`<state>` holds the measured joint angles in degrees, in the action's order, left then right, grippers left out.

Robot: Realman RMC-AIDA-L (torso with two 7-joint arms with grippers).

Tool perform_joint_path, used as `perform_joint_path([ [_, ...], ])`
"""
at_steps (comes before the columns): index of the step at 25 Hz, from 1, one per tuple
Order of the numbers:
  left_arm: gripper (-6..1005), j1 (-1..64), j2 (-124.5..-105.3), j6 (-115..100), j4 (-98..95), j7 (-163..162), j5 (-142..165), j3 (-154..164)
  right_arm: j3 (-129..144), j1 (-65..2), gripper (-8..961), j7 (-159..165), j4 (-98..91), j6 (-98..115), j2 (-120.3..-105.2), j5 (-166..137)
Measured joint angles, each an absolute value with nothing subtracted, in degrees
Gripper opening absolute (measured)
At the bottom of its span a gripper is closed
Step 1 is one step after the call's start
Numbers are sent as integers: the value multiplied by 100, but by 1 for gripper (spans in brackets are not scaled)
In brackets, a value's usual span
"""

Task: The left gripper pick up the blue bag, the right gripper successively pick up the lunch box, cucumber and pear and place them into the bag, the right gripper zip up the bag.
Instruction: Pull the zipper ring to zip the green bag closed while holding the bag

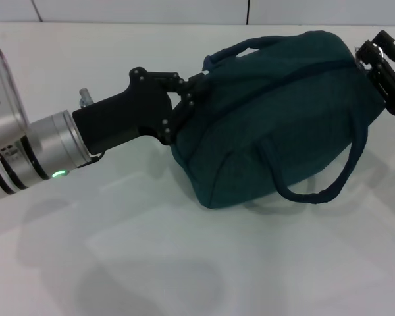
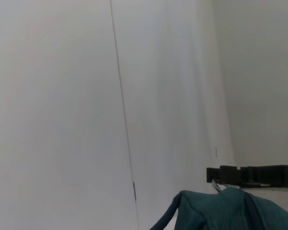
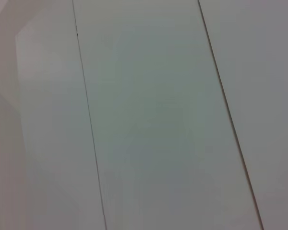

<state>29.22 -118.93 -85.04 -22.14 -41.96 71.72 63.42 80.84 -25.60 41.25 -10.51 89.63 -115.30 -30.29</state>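
The blue bag [image 1: 276, 112] stands upright in the middle of the white table, its top seam running along the upper side, and its upper edge shows in the left wrist view [image 2: 230, 211]. My left gripper [image 1: 187, 99] reaches in from the left and is shut on the bag's left end. At the bag's far right end sits my right gripper [image 1: 380, 62], touching or nearly touching the fabric; it also shows as a black bar beyond the bag [image 2: 252, 175]. The lunch box, cucumber and pear are hidden or out of view.
One carrying handle [image 1: 329, 191] loops down from the bag onto the white table [image 1: 151, 250]; the other handle [image 1: 240, 51] arches at the bag's far side. The right wrist view shows only white panels with thin seams [image 3: 89, 124].
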Motion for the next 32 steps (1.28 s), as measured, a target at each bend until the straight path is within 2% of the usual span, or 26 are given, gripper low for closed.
perform_joint_path([
  [2, 54, 2914, -11901, -8505, -2248, -4210, 7179, 6347, 8086, -2542, 179, 4167, -1054, 9022, -11515, -3031],
  [6, 54, 2902, -11896, -8508, -2254, -4217, 7191, 6351, 8087, -2465, 336, 4299, -1071, 9274, -11451, -3047],
  [8, 54, 2908, -11892, -8508, -2249, -4217, 7191, 6354, 8087, -2391, 415, 4306, -1106, 9320, -11370, -3138],
  [13, 54, 2940, -11889, -8507, -2264, -4219, 7242, 6363, 8075, -2223, 529, 4280, -1203, 9226, -11152, -3468],
  [15, 54, 2942, -11890, -8507, -2266, -4218, 7270, 6363, 8065, -2198, 525, 4256, -1205, 8969, -11063, -3552],
  [20, 54, 2961, -11892, -8507, -2268, -4211, 7314, 6363, 8070, -2187, 516, 4247, -1316, 8490, -11038, -3568],
  [32, 53, 2938, -11892, -8509, -2268, -4189, 7330, 6364, 8080, -2171, 513, 4333, -2080, 7531, -11187, -4337],
])
